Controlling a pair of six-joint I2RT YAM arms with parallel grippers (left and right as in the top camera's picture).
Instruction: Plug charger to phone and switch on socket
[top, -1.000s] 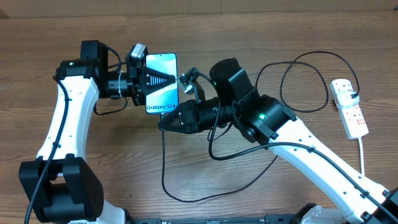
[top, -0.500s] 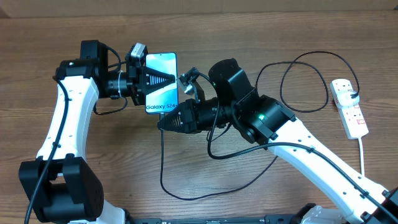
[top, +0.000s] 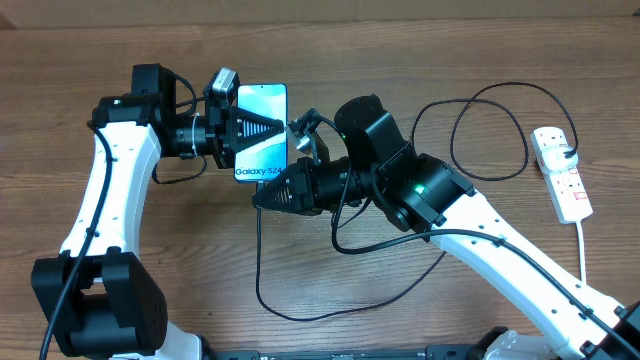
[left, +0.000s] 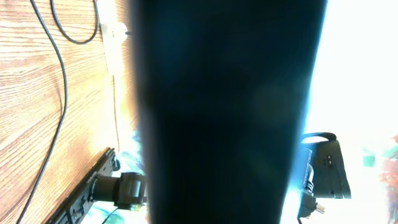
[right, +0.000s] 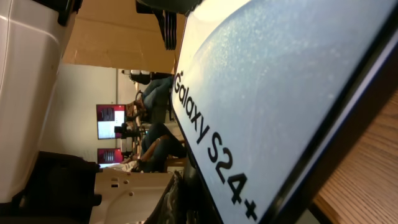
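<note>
- The phone (top: 261, 135) is seen upper left of centre in the overhead frame, long axis running top to bottom, its pale blue-white screen lit and turned upward; "Galaxy S24+" is printed near its lower end
- The charger (top: 262, 270), a thin black cable, is led down from just below the phone, swept across the lower centre, and curled into a loop at the upper right
- The socket (top: 562, 172), a white strip with small red switches, is laid along the right edge, with a white plug seated in its upper end and a white cord trailing downward
</note>
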